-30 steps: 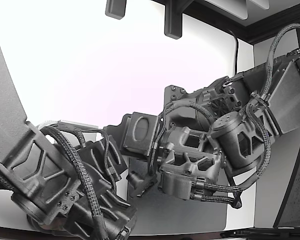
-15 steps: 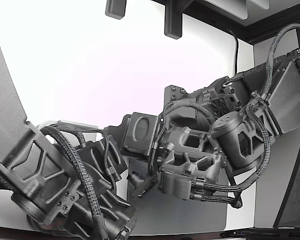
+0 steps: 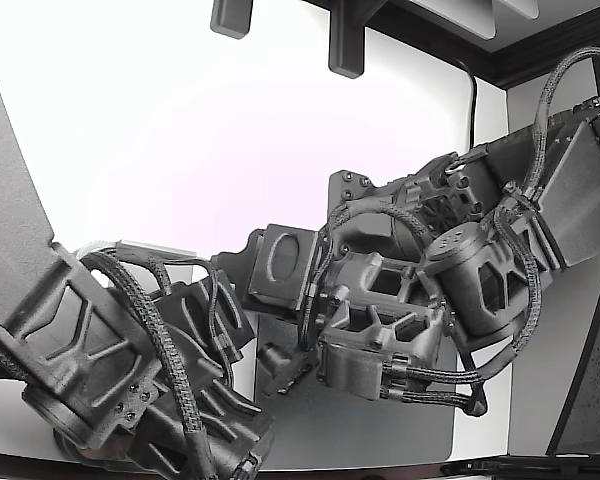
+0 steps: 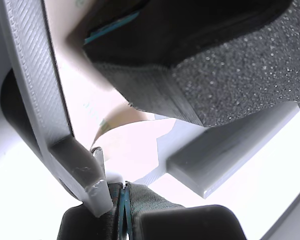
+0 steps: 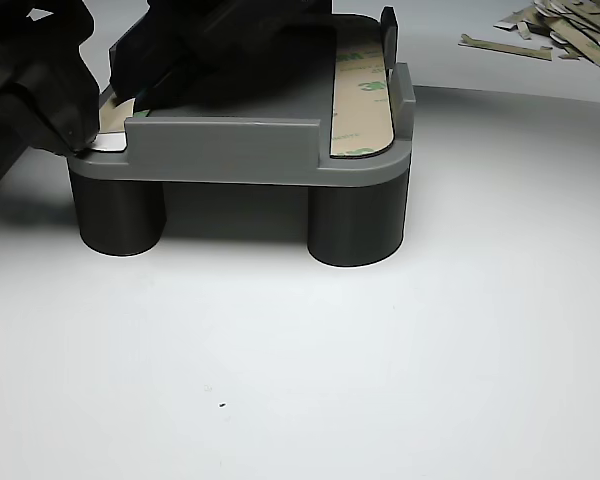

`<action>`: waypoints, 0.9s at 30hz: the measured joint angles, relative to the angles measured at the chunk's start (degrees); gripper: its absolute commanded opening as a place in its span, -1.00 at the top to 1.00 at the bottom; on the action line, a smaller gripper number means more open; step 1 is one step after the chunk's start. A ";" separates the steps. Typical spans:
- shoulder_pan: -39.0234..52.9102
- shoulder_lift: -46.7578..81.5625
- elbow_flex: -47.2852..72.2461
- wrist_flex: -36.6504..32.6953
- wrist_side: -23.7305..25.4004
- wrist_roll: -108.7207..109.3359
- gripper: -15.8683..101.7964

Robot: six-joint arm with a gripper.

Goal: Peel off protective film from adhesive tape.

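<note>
Gripper largely hidden behind arm bodies; appears pinched on film corner, curling upward off tape strip lying lengthwise along grey fixture.

A grey fixture block stands on 2 dark round legs on a white tabletop. A raised rim runs along its near edge, with a short upright post at about 1 o'clock from its middle. At 2 o'clock from the block, well apart, a heap of tan scrap strips lies on the tabletop.
</note>
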 measured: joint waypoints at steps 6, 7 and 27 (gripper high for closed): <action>0.00 0.18 -0.26 0.62 -0.44 0.18 0.91; 0.00 0.18 -0.26 0.62 -0.53 0.18 0.91; -2.37 6.33 -8.70 16.00 3.34 0.62 -0.85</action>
